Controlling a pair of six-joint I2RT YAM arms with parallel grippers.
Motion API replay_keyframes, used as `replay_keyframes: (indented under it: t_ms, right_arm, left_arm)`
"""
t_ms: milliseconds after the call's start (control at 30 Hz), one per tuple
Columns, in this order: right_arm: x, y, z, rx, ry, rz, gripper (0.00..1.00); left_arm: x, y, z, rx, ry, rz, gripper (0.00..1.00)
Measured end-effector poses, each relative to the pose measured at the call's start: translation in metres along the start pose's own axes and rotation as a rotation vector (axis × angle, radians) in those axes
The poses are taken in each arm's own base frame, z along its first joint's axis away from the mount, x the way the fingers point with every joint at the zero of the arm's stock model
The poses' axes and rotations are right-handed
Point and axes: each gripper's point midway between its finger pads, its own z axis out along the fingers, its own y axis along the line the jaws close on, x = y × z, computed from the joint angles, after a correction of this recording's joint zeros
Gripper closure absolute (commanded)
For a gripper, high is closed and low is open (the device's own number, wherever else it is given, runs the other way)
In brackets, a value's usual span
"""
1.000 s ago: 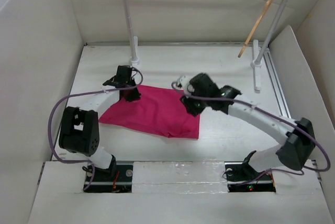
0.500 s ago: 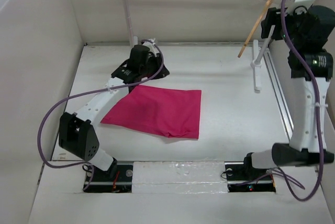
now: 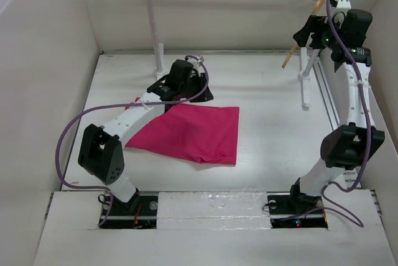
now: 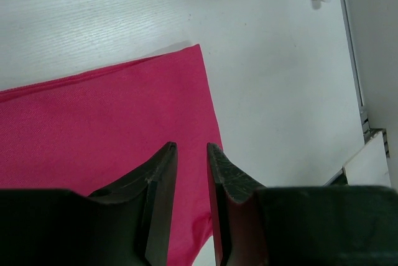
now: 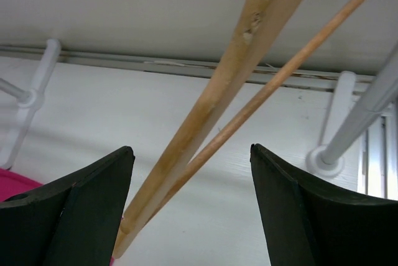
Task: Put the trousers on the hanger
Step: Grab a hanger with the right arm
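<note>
Lying on white table [image 3: 273, 123]: trousers [image 3: 193, 132], w/ beige walls [image 3: 50, 61] round.

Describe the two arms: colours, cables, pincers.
The left arm and right arm share one build: slim white links between chunky black joint housings, each with a looping purple cable running alongside. The left pincer and right pincer each have two matte black, tapered fingers.

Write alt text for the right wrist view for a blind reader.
A tan wooden hanger slants through the gap of the open right gripper. Behind it are the white table, a rack post and a sliver of pink trousers at lower left.
</note>
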Motion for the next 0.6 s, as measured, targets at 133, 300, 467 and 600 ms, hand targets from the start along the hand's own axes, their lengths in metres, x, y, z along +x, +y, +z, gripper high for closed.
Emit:
replay_keyframes:
  t_ms: [133,300,467,600]
  right_arm:
    - [0.006,0.011,0.009,-0.078,-0.030,0.043,0.21]
    - [0.022,0.016,0.019,-0.131,-0.034,0.097,0.30]
    - [0.040,0.019,0.029,-0.172,-0.036,0.147,0.55]
    - [0.048,0.019,0.030,-0.180,-0.035,0.199,0.74]
  left_arm:
    - [0.007,0.006,0.003,-0.011,0.017,-0.006,0.77]
    - [0.014,0.011,0.008,-0.021,0.036,-0.013,0.77]
    - [0.016,0.012,0.010,-0.025,0.043,-0.015,0.77]
    - [0.014,0.011,0.009,-0.021,0.042,-0.015,0.77]
